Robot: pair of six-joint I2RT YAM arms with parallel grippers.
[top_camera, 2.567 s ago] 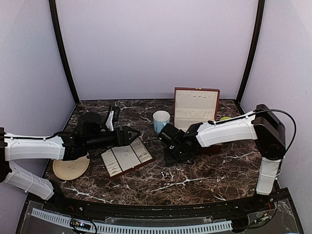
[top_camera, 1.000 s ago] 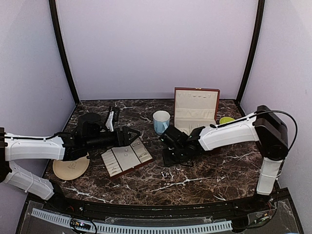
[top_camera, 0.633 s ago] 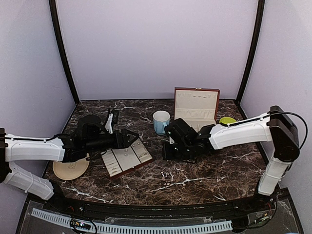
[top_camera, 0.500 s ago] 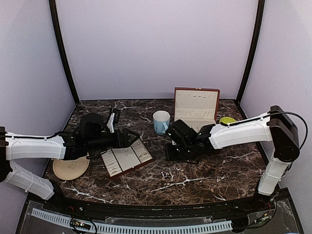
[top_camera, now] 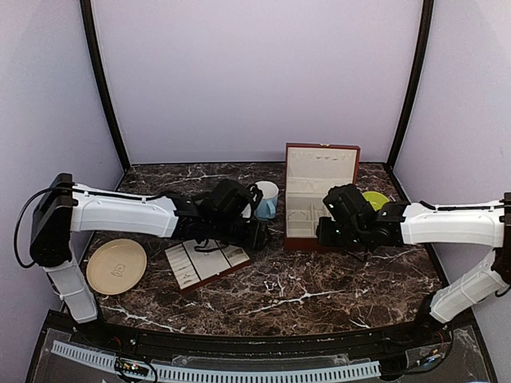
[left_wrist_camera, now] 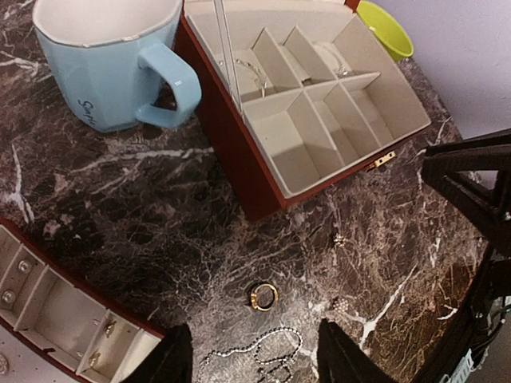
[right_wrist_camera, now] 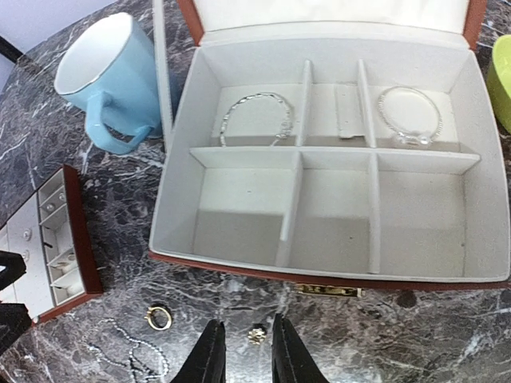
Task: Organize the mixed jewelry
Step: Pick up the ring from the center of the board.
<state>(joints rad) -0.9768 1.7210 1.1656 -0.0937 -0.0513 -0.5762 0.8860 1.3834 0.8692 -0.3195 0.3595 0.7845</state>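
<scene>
The mixed jewelry sits in three places. One bangle lies flat in the back-left compartment of the red-brown box, and a second bangle lies flat in the back-right one. Some pieces sit in the slotted tray, and the rest is loose on the marble table, just in front of the box's front wall: a small ring lying flat with its hole upward, two studs, and a fine chain loosely strung out with one end toward the slotted tray. The box wall and the tray corner hem in this strip. The left gripper hovers over the chain with its jaws wide apart. The right gripper hangs over one of the studs with its jaws narrowly apart, gripping nothing.
</scene>
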